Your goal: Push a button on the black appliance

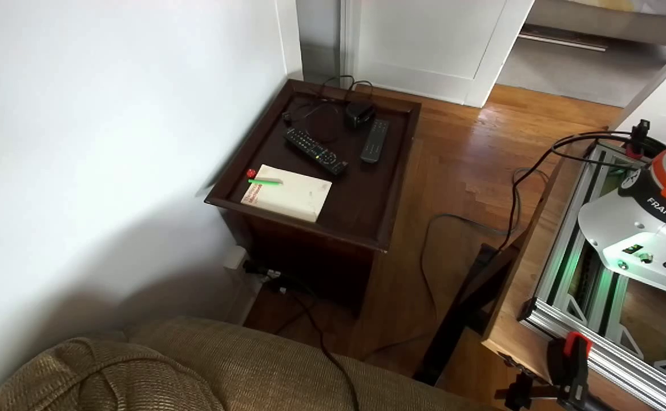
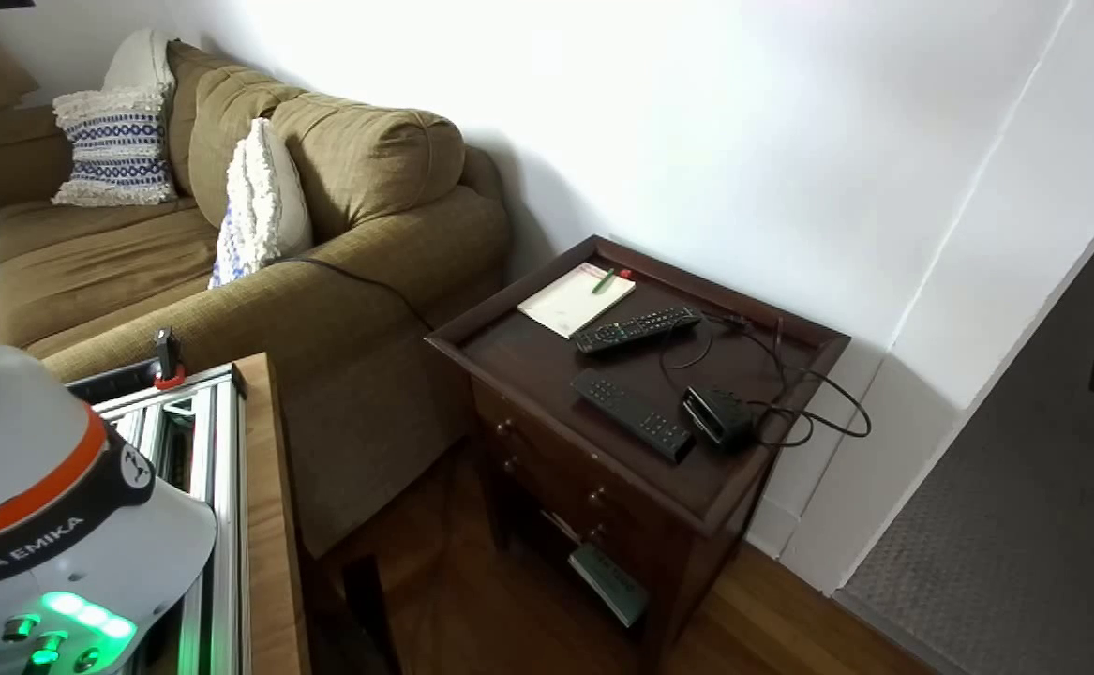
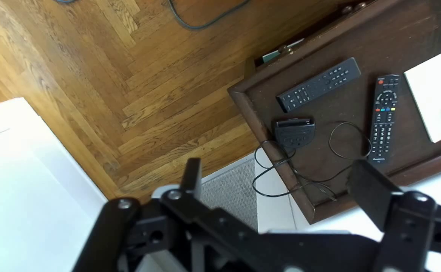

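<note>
White robot base point(image 1: 652, 228) reads "FRANKA EMIKA"; one remote point(image 3: 384, 119), its "Panasonic" end toward the desk's point(image 3: 424, 169) wall-side edge, shows digits 1–9.

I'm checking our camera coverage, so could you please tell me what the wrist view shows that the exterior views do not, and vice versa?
Only the wrist view shows the claw, its jaws apart. Only the two exterior views show the robot's base and the couch. All share the side table, the black appliance, two long remotes and the white book or pad.
</note>
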Robot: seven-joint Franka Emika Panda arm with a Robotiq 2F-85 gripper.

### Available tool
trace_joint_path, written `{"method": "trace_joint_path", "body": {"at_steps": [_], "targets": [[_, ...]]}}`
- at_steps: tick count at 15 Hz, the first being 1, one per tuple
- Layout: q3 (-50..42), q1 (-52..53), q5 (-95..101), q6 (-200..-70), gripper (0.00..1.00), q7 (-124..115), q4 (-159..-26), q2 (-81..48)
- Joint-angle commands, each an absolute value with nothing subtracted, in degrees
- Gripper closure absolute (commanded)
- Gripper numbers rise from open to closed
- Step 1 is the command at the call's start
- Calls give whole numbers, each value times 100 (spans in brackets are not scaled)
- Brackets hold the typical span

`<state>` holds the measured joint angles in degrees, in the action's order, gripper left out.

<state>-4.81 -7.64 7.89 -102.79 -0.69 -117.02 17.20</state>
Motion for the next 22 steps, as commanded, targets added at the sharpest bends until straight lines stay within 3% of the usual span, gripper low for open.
{"method": "trace_joint_path", "body": {"at_steps": [1, 15, 22], "targets": [[-521, -720, 800, -10263, 0, -76, -11687, 1716], [-368, -576, 702, -10467, 0, -321, -11951, 1493], [-344, -520, 476, -11746, 0, -839, -12470, 896]]}}
